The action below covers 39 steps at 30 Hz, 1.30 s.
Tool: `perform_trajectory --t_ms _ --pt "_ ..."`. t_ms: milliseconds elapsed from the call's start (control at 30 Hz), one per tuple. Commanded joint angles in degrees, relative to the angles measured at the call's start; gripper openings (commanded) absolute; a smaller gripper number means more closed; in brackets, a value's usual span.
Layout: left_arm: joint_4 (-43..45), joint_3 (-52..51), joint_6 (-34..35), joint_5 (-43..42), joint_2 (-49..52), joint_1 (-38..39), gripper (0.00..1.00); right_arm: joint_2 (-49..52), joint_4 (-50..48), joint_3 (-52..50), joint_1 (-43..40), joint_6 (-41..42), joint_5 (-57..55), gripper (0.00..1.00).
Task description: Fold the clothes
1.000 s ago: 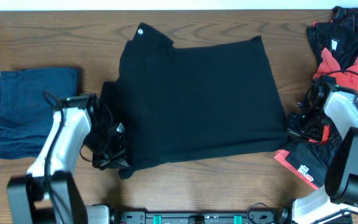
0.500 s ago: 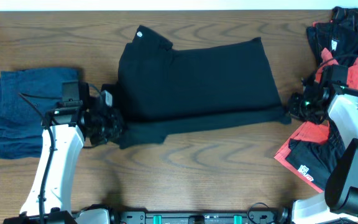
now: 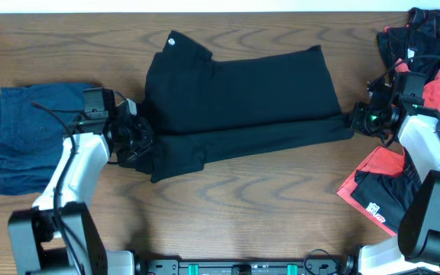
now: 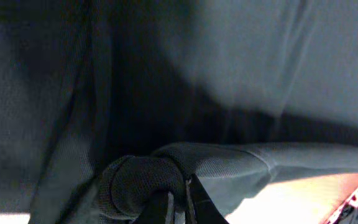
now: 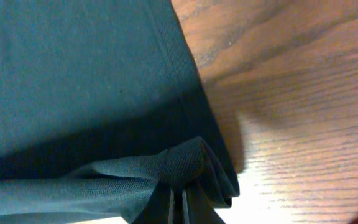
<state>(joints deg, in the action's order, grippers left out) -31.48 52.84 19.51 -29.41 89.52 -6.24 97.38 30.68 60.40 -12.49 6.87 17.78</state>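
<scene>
We grip the black pants (image 3: pixel 243 99), spread mid-tabletop (image 3: pixel 266 221), at both ends of their near folded edge, with the left tool (image 3: pixel 140 143) and right tool (image 3: pixel 355 121) each pinched onto a bunched corner. The fabric looks light, limp and stretchy, so corners suit. Both arms reach low, facing the pants.

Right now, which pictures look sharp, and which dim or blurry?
Overhead: sharp and evenly lit, but the black pants show little detail. Left wrist: dim and soft, cloth filling the frame. Right wrist: clearer weave, pale glare on the table.
</scene>
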Motion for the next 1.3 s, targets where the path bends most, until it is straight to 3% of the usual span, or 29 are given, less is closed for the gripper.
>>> perform_trajectory --t_ms 0,800,1033,1133,1267 --pt "1.9 0.1 1.0 0.5 0.9 -0.3 0.06 -0.7 -0.5 0.2 1.4 -0.7 -1.3 0.01" --pt "8.7 0.1 1.0 1.8 0.9 -0.3 0.08 2.0 -4.9 -0.2 5.6 -0.7 -3.3 0.04" --pt "9.1 0.1 1.0 5.5 0.9 -0.3 0.17 2.9 -6.8 -0.2 5.6 1.4 -9.6 0.01" --pt "9.1 0.1 1.0 5.5 0.9 -0.3 0.17 2.9 -8.2 -0.2 5.6 1.4 -7.7 0.08" --pt "8.5 0.1 1.0 5.5 0.9 -0.3 0.17 2.9 -9.3 -0.2 5.6 1.5 -3.1 0.08"
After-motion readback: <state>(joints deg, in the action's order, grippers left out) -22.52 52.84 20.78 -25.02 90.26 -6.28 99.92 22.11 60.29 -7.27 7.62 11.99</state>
